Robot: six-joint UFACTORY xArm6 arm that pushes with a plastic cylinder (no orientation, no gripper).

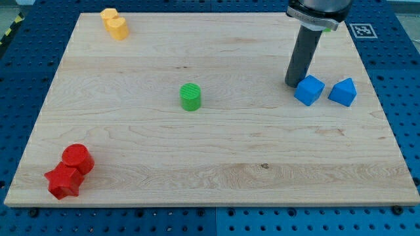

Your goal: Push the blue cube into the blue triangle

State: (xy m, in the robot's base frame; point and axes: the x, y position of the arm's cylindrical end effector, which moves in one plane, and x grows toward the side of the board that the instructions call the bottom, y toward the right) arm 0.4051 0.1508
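The blue cube (308,90) sits on the wooden board at the view's right. The blue triangle (343,92) lies just to its right, with a narrow gap between them. My tip (293,83) stands on the board at the cube's upper left, touching or almost touching it. The dark rod rises from there to the view's top edge.
A green cylinder (191,97) stands near the board's middle. A yellow block (114,23) lies at the top left. A red cylinder (78,158) and a red star-like block (63,181) sit together at the bottom left. The wooden board (210,164) lies on a blue perforated table.
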